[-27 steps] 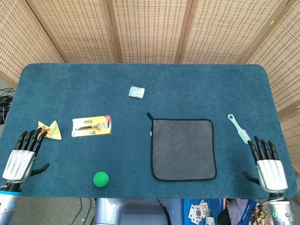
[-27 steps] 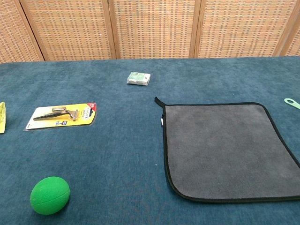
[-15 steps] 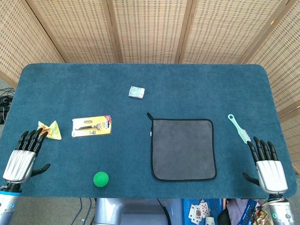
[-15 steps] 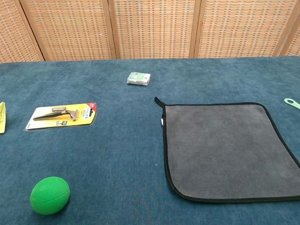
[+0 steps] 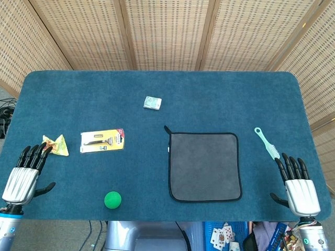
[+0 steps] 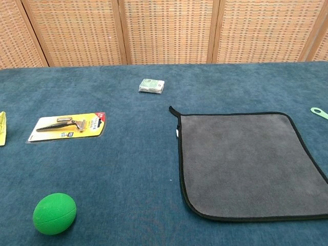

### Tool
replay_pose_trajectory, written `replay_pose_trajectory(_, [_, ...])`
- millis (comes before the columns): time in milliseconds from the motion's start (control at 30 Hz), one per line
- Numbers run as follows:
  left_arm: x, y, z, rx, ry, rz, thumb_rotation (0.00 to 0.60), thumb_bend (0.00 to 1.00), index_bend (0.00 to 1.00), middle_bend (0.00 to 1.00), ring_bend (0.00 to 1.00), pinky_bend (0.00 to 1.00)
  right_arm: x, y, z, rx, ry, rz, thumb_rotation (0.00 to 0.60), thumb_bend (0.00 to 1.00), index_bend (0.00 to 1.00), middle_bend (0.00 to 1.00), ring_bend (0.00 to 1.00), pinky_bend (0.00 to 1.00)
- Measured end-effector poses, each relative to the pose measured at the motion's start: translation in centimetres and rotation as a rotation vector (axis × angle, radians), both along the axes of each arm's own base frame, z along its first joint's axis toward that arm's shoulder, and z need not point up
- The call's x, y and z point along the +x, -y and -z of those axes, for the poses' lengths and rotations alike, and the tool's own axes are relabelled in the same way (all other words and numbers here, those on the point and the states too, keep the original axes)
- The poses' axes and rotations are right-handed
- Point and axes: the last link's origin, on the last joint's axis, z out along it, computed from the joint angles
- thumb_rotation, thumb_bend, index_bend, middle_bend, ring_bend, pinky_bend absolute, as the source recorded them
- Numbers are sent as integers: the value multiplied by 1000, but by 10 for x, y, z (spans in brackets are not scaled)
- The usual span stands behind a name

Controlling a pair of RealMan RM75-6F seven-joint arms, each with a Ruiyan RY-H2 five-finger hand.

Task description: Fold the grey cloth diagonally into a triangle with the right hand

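Observation:
The grey cloth [image 5: 204, 166] with black trim lies flat and unfolded on the blue table, right of centre; in the chest view the cloth [image 6: 246, 161] fills the right half. My right hand [image 5: 297, 184] hovers above the table's front right corner, fingers apart and holding nothing, well to the right of the cloth. My left hand [image 5: 26, 174] hovers above the front left corner, also open and empty. Neither hand appears in the chest view.
A mint green brush [image 5: 267, 144] lies between the cloth and my right hand. A green ball [image 5: 112, 200], a carded razor pack [image 5: 102, 140], a yellow wrapper [image 5: 56, 145] and a small pale green packet [image 5: 152, 102] sit on the table [image 5: 157, 83].
My right hand has crept very slightly toward the left. The cloth and the left hand have not moved.

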Motion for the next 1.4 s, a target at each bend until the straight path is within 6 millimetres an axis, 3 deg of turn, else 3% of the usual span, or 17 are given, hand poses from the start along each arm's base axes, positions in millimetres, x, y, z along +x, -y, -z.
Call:
replay_pose_trajectory(433, [1,0,-1,-1,7,1,600,173,0,0,0,0,8,-6,7,47,15,-19,600,26,0,0,0,0])
replay_pose_trajectory(633, [1,1,-2,-1,15,2,600,172,0,0,0,0,18,-11,27,111,2,-43,600,11,1,0,0,0])
replay_pose_trajectory(1067, [2,2,-1,-6,23,6,600,172,0,0,0,0,41,-11,97,221,42,-92,600,11,48,0,0,0])
replay_pose_trajectory(1400, [2,2,1,-12,16,7,600,173,0,0,0,0,34,-1,107,225,42,-59,600,10,48,0,0,0])
